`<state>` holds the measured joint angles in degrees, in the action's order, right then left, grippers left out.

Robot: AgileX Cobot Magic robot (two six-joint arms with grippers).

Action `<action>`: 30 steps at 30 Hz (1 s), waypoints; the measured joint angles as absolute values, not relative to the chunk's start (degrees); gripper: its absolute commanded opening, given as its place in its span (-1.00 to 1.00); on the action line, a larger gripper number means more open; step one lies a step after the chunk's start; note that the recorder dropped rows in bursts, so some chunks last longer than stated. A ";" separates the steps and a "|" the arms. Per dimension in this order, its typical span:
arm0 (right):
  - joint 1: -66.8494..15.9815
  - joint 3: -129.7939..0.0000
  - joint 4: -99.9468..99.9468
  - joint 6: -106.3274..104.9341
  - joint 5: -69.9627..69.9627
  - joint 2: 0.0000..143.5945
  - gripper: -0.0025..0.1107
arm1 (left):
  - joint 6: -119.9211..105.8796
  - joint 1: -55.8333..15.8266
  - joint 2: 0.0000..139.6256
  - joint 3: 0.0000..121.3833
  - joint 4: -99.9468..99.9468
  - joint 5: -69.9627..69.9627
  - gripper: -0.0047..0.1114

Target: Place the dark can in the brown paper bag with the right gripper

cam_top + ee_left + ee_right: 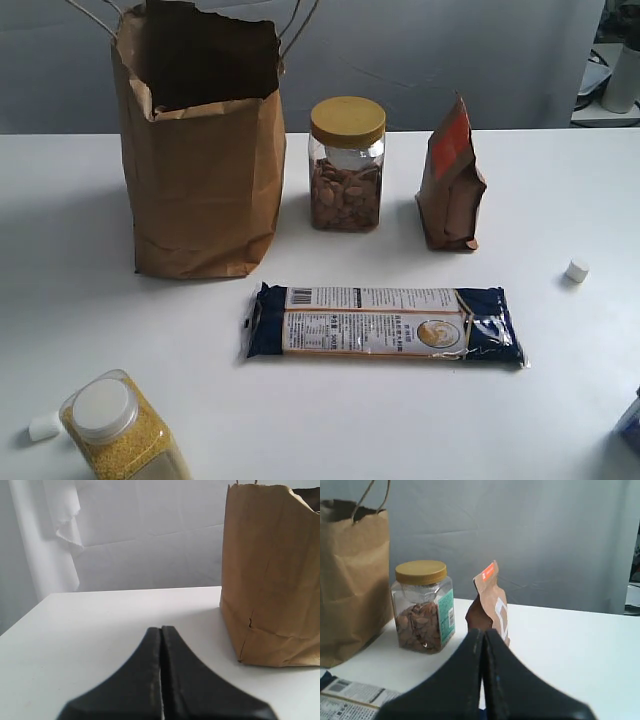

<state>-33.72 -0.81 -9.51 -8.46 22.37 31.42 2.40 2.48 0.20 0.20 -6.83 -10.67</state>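
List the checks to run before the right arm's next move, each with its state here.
1. Dark can located: ok; partly in view at the exterior view's lower right edge.
2. Can inside the bag: not yet; it is on the table.
3. Brown paper bag upright, mouth open: ok.
4. Right end effector free: ok; shut, holding nothing.
5. Left end effector clear of the bag: ok; shut, apart from it.
6. Nut jar apart from the bag: ok; beside it, not touching.
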 measured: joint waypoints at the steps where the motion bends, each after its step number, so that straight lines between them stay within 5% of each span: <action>1: -33.72 -0.48 -10.11 -8.84 21.88 29.55 -0.96 | 2.40 2.48 0.20 0.20 -6.83 -10.67 -0.92; 9: -33.00 -0.25 -10.48 -9.28 17.93 20.30 -0.96 | 2.40 2.48 0.20 0.20 -6.83 -10.67 -0.92; 30: -14.92 -0.17 -6.35 -1.42 -4.55 0.35 -0.96 | 2.40 2.48 0.20 0.20 -6.83 -10.67 -0.92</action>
